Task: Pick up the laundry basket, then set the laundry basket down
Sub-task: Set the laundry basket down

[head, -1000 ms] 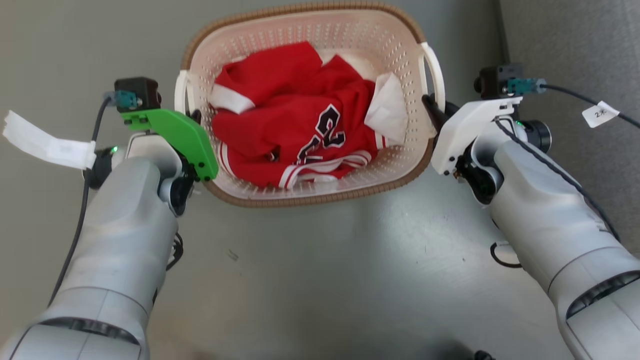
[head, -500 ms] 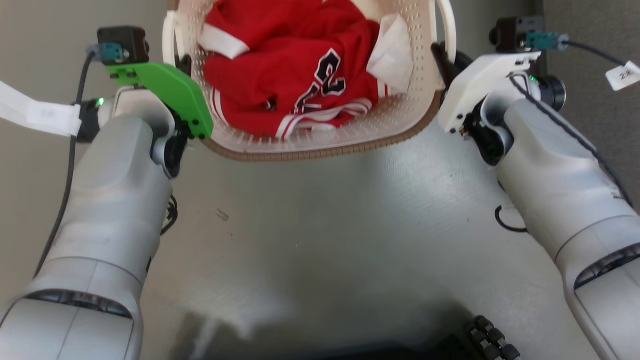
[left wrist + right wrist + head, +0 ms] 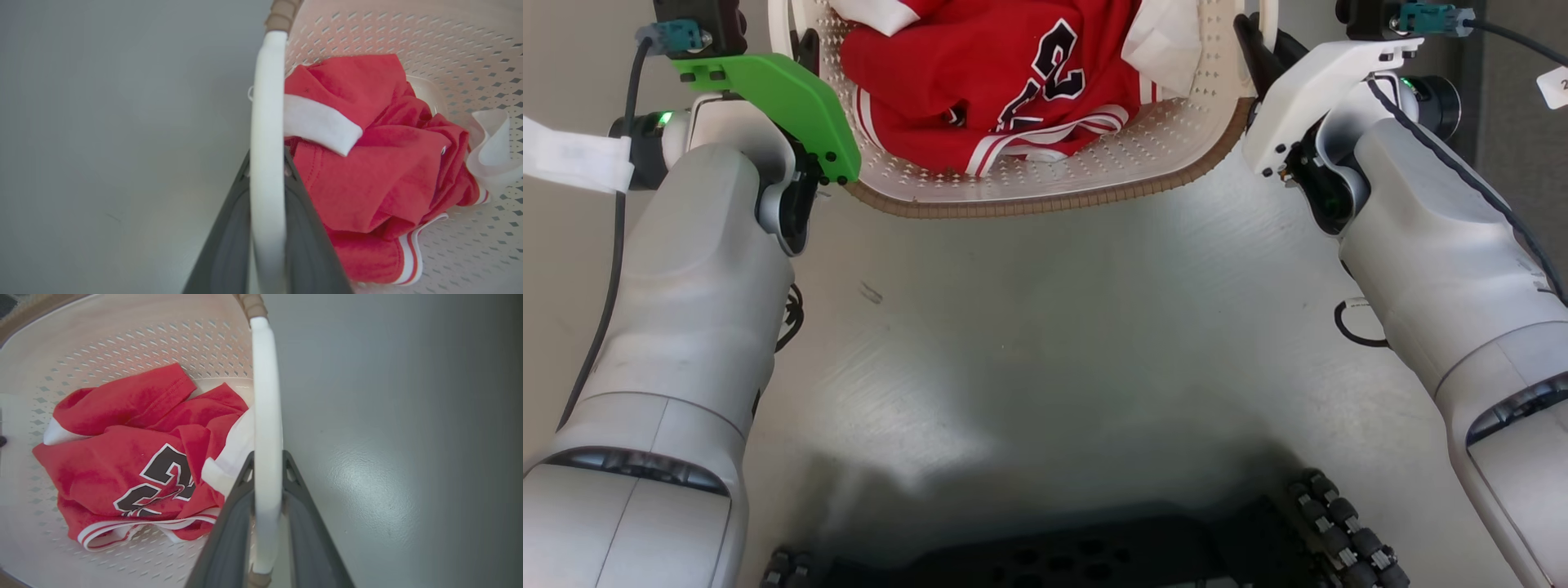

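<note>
- laundry basket [image 3: 1029, 175] sits at far edge of head view, dead centre between the two arms; red jersey [image 3: 1005, 82] bunched inside.
- left end effector [image 3: 267, 157] clamped on left white handle [image 3: 267, 81], one finger each side of the bar.
- right end effector [image 3: 267, 455] clamped the same way on right white handle [image 3: 267, 375].
- key relation: basket long axis runs left-right, one end effector at each short end, handle bars run near-far; neither arm nearer, load looks evenly shared.
- likely the carry or set-down phase; cannot tell if basket base is off the grey floor [image 3: 1054, 327].
- next move probably needs both arms travelling together at equal height, else basket tilts and a handle may slip.
</note>
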Controlling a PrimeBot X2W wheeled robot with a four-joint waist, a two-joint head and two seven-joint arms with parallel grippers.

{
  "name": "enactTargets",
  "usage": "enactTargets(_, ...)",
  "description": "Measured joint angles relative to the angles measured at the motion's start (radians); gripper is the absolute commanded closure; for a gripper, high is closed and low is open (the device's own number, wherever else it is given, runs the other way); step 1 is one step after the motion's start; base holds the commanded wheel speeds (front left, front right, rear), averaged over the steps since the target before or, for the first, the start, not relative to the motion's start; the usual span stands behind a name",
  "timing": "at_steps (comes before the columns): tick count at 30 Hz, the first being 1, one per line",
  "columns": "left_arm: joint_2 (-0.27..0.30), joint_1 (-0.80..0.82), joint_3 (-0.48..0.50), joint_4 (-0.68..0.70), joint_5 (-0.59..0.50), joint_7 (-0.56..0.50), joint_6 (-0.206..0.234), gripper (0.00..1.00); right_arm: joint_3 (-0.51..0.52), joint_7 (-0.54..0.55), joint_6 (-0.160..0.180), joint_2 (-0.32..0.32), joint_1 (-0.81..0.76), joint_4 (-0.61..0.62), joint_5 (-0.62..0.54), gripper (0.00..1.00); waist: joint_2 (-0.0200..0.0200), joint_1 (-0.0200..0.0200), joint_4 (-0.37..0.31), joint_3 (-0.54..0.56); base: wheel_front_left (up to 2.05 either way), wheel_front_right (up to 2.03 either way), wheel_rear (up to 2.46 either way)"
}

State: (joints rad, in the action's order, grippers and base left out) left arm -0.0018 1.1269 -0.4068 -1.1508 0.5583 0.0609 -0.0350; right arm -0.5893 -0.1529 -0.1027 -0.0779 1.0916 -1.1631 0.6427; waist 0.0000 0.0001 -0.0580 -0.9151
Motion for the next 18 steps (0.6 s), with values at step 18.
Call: enactTargets(18,-0.005,0.025,-0.004,-0.038,0.000,0.037,-0.005,1.00,0.001,-0.014,-0.001,0.012,0.035,-0.040,0.000,1.00,0.0000,-0.0002,0.002,-0.066,0.00,0.00,0.00)
